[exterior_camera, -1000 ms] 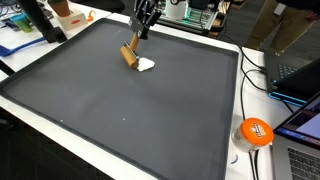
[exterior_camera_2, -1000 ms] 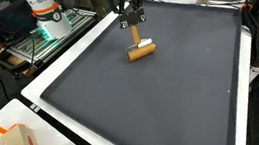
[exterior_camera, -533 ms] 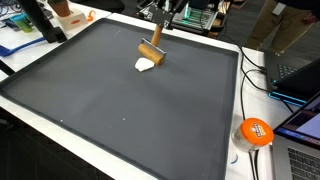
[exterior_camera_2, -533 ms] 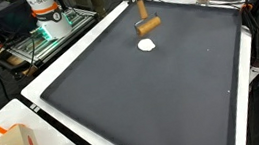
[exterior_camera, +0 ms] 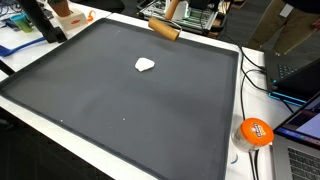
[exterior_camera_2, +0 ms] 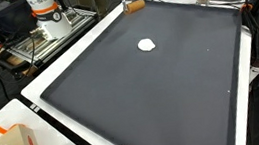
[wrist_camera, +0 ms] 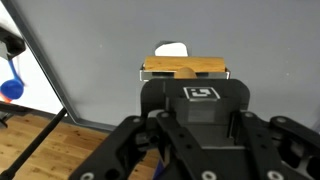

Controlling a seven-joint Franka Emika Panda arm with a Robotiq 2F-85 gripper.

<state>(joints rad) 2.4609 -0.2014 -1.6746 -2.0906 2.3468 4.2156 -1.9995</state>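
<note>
A wooden tool hangs in the air over the far edge of the dark mat, seen as a short wooden bar in both exterior views. Its handle runs up out of frame. My gripper is shut on that handle; in the wrist view the bar sits just beyond the gripper body. A small white lump lies alone on the mat, below and nearer than the tool, and also shows as a white lump and a white lump in those views. The fingertips themselves are hidden.
The mat has a dark raised border. An orange round object and laptops with cables lie beyond one side. A white and orange stand and a wire rack stand beyond another side. An orange-and-white box sits at a near corner.
The wooden tool has risen off the mat and moved toward the far edge with the gripper. The white lump it rested beside stays in place on the mat.
</note>
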